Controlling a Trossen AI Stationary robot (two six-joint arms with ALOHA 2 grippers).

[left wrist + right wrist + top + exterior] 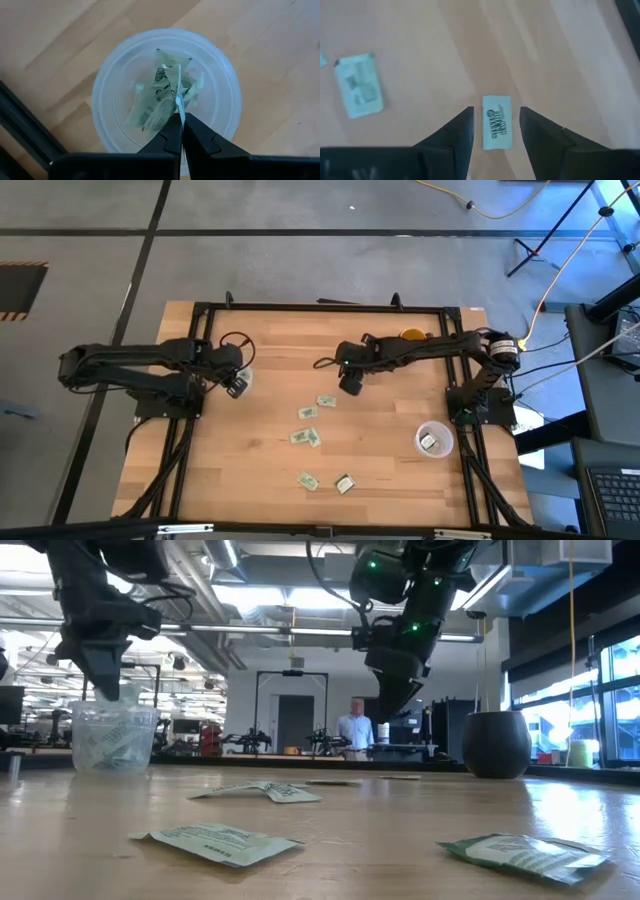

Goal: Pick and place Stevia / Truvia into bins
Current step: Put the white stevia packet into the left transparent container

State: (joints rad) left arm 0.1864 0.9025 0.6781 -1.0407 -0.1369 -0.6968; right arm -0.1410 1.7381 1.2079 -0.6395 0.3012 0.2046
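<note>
Wooden table (260,480) seen from above, with a black frame around its edges and both arms reaching inward. Left gripper (237,386), at the left-centre of the high view, hangs directly over a clear plastic cup (220,70); its jaws are pressed together on the edge of a pale green and white held packet (176,90), which dangles inside the cup's rim above several crumpled packets (150,112) already lying in it. In the low view the same cup (112,735) stands at the left of the frame, with the gripper just above it. Right gripper (350,383), near the centre of the high view, is poised above the table with its jaws partly open; in the right wrist view a single white packet (497,122) lies flat on the wood between the two fingers (455,135), touching neither, and another packet (359,86) lies apart at the upper left of that frame. Loose packets (306,438) are scattered across the lower-centre of the high view. Second cup (434,440) sits at the lower right, holding at least one packet. Yellow-orange mug (412,335) stands at the table's upper right edge. Person (353,730) stands in the room behind, at the centre of the low view.
</note>
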